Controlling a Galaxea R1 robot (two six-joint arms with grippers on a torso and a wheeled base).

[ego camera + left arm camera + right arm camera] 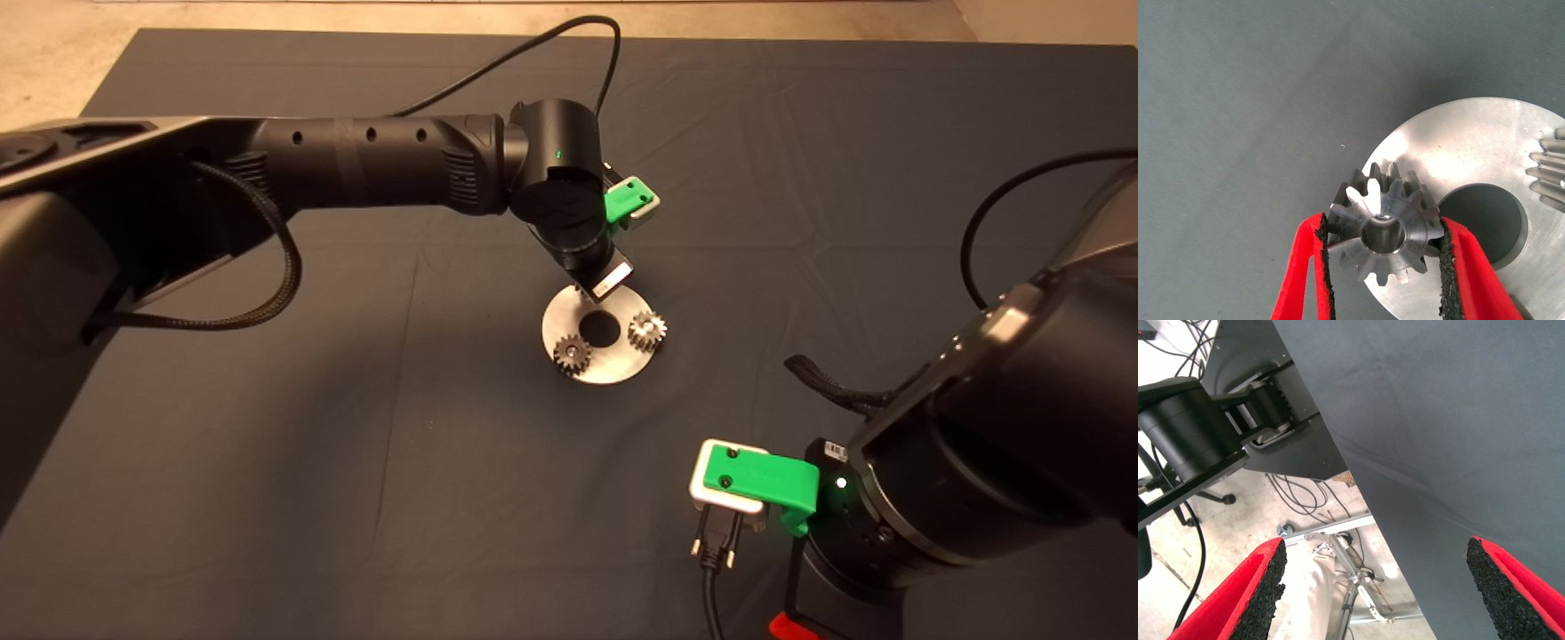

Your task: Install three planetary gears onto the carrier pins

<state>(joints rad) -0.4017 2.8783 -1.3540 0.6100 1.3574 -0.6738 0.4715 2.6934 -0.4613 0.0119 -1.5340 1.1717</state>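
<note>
A flat round silver disc (613,366) with a centre hole lies mid-mat. Two planetary gears sit on it, one at its near left (573,354) and one at its right (647,331). My left gripper (1383,227) is shut on a third planetary gear (1381,230), its black pads pressed against the teeth on both sides. It holds that gear flat over the disc's (1471,147) rim beside the centre hole. Another gear's (1551,170) teeth show across the hole. The carrier pins are hidden. My right gripper (1385,587) stands open and parked at the mat's near right.
The left arm (373,164) reaches across the mat from the left, with a black cable (533,49) looping behind its wrist. The right wrist view shows the mat's edge (1358,487), floor cables and a metal frame beyond it.
</note>
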